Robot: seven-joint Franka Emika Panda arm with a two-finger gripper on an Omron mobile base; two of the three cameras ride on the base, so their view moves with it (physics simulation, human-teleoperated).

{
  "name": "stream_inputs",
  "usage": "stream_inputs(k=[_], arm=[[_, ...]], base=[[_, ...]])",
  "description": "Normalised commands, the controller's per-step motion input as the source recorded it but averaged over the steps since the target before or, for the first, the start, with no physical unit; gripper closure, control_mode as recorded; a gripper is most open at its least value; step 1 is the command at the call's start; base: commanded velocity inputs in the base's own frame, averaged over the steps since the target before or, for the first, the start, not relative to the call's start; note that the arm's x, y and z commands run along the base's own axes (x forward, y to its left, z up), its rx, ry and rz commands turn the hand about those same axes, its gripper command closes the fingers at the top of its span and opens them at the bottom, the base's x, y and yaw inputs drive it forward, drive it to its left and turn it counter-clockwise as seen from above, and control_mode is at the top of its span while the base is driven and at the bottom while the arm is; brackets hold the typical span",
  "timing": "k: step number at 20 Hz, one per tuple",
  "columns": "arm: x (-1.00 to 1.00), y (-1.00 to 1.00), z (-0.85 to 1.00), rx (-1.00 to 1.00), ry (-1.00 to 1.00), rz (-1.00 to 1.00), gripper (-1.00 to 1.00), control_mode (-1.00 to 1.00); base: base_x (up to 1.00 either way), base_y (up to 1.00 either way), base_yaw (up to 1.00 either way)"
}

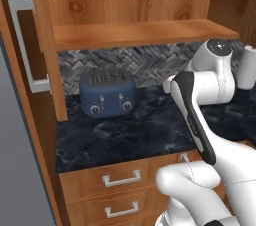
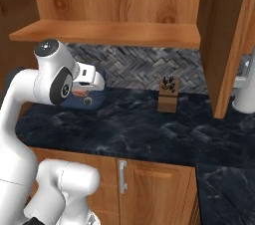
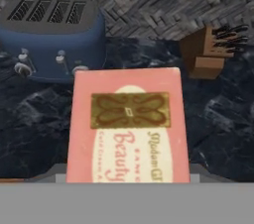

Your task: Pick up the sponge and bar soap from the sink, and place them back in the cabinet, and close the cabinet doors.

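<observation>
The gripper (image 3: pixel 128 176) is clamped on the bar soap (image 3: pixel 129 124), a pink bar with a gold emblem and script lettering, held above the dark marble counter (image 1: pixel 135 135). Beyond it, a blue toaster (image 1: pixel 107 92) stands against the herringbone backsplash (image 2: pixel 134 67), with a wooden knife block (image 2: pixel 168 94) farther along the counter's back edge. Above is the open cabinet (image 1: pixel 140 32) shelf, its door (image 1: pixel 30 45) swung out.

Toaster (image 1: pixel 107 93) and knife block (image 2: pixel 168 94) on counter (image 2: pixel 149 134), below cabinet shelf (image 1: pixel 135 32).
</observation>
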Motion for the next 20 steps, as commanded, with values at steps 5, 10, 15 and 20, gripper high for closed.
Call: stream_inputs(k=[5,10,15,20], arm=[[0.0,0.0,0.0,0.0,0.0,0.0,1.0,1.0],[0.22,0.0,0.26,0.0,-0.14,0.0,1.0,-1.0],[0.06,0.0,0.59,0.0,-0.34,0.0,1.0,-1.0],[0.0,0.0,0.57,0.0,-0.39,0.0,1.0,-1.0]], base=[[0.29,0.0,0.0],[0.06,0.0,0.0],[0.0,0.0,0.0],[0.0,0.0,0.0]])
